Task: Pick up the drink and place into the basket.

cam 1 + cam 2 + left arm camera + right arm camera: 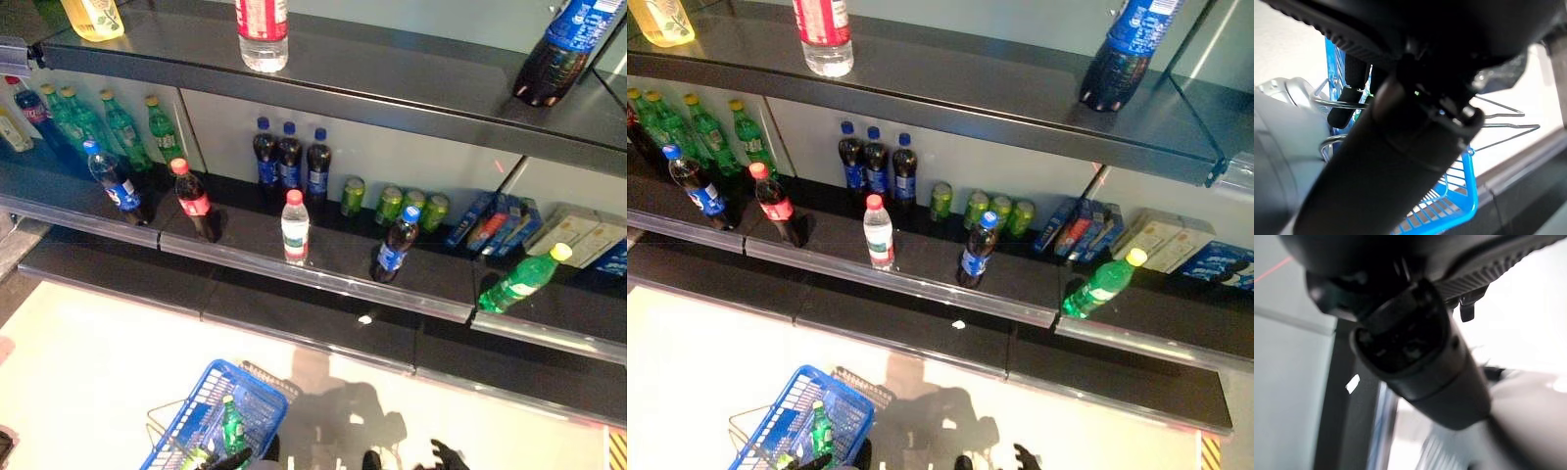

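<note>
**Green bottle in the blue basket, shelves stocked above**

We find the drink, a small green bottle (pixel 231 427), lying inside the blue basket (pixel 257 392) at the lower left of the frame, on the pale floor. The left hand (pixel 227 458) shows at the basket's near edge; in its wrist view dark fingers (pixel 1347 105) hang by the wire handles, but we cannot tell whether they grip. The right hand (pixel 446 456) sits at the bottom edge, right of centre, fingers spread, holding nothing.

Labels are too small to read. On the middle shelf (pixel 323 269) we count four green bottles (pixel 118 127) at upper left, three dark blue-capped bottles (pixel 290 157) at centre, four green cans (pixel 392 204), and one green bottle (pixel 519 281) at right.
</note>
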Tool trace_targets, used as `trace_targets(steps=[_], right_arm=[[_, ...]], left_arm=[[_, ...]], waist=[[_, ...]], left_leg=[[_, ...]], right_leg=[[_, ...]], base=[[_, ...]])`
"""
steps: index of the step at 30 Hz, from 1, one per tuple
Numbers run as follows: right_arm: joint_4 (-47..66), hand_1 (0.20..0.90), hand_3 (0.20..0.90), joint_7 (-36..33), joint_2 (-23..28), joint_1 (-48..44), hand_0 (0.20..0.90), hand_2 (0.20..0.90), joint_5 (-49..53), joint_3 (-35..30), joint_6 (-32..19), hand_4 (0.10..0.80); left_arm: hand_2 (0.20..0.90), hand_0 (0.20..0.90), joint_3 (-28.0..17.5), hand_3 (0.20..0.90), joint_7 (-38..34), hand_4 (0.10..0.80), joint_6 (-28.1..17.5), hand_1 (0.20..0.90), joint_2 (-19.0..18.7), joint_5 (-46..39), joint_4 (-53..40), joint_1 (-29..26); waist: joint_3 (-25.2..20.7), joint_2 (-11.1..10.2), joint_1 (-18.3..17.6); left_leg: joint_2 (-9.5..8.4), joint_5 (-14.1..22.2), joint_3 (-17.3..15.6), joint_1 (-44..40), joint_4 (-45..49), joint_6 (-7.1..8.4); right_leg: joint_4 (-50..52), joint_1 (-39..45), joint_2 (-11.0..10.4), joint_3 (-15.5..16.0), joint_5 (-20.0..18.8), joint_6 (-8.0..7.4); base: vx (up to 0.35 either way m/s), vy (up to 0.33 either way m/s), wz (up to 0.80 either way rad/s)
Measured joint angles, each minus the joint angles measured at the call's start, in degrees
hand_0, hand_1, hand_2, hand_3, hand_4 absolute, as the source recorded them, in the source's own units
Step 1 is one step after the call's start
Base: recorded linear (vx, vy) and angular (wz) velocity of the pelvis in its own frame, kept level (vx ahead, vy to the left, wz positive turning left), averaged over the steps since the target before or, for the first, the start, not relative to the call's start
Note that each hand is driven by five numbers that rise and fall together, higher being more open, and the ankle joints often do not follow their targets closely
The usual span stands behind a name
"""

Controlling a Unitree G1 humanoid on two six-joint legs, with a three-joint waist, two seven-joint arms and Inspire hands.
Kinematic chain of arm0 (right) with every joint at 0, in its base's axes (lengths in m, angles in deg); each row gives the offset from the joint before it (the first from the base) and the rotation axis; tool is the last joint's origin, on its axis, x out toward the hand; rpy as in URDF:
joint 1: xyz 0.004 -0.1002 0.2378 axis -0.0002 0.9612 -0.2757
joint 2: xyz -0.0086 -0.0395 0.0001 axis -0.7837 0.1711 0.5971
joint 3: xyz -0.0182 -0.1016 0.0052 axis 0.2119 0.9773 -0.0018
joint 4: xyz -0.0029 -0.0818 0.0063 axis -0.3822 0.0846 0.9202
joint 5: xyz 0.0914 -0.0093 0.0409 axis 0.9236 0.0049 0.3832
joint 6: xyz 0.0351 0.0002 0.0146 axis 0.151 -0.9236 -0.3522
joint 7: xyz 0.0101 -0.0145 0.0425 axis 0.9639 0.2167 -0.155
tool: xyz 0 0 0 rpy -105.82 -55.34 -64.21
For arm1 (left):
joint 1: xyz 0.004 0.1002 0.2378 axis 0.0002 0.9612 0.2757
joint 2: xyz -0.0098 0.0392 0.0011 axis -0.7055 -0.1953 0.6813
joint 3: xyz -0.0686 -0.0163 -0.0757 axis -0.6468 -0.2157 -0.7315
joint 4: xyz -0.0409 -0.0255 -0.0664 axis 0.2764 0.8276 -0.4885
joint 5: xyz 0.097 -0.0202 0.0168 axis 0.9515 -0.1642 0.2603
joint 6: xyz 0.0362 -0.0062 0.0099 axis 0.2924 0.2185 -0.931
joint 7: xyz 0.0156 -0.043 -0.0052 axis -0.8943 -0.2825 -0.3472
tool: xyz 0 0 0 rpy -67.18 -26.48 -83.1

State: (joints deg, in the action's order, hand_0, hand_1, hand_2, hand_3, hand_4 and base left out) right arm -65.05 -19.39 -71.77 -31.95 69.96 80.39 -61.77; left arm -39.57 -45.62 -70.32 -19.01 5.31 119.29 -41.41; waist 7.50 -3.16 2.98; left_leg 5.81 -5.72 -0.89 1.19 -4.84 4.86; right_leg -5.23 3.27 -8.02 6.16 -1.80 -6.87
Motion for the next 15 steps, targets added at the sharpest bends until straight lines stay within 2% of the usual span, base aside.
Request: trace_targets(steps=[4,6,8,15], right_arm=[[11.51,0.9,0.9,4.82,1.03,-1.17,0.9,0.9,-0.72,4.82,0.63,0.8],[19.2,0.9,0.9,6.51,3.46,-0.84,0.9,0.9,-0.7,7.33,2.71,0.8],[29.32,0.9,0.9,9.0,7.07,-0.53,0.9,0.9,-0.72,8.03,4.05,0.8],[44.16,0.9,0.9,15.18,14.65,-0.62,0.9,0.9,-0.33,6.88,4.93,0.8]], left_arm=[[0.3,0.3,1.9,0.2,-0.81,0.1,0.79,0.3,-0.54,3.69,-0.95,-0.99],[0.3,0.3,2.18,0.2,-1.39,0.1,1.44,0.3,-0.67,3.9,-2.27,-0.84],[0.3,0.3,2.16,0.2,-1.51,0.1,1.52,0.3,-0.86,4.77,-3.27,-0.4],[0.3,0.3,2.04,0.2,-1.34,0.1,1.51,0.3,-1.5,4.9,-4.09,0.92]], waist=[[0.51,0.81,0.08],[0.77,1.14,0.04],[0.77,1.15,-0.09],[0.17,0.14,-0.33]], left_leg=[[1.74,-0.43,0.79,0.01,0.0,1.13],[1.8,-0.45,1.21,0.02,0.0,1.2],[1.77,-0.46,1.44,-0.09,0.0,1.25],[1.74,-0.5,1.3,-1.14,-0.01,1.5]], right_leg=[[-0.02,0.51,1.8,1.37,0.2,0.95],[-0.02,0.6,1.96,1.43,-0.01,1.3],[-0.02,0.82,1.87,1.48,-0.16,0.94],[-0.01,1.78,1.77,1.37,-0.03,0.88]], base=[[-0.017,-0.09,0.11],[-0.001,-0.018,0.02],[-0.001,-0.031,0.03],[0.0,0.0,0.0]])
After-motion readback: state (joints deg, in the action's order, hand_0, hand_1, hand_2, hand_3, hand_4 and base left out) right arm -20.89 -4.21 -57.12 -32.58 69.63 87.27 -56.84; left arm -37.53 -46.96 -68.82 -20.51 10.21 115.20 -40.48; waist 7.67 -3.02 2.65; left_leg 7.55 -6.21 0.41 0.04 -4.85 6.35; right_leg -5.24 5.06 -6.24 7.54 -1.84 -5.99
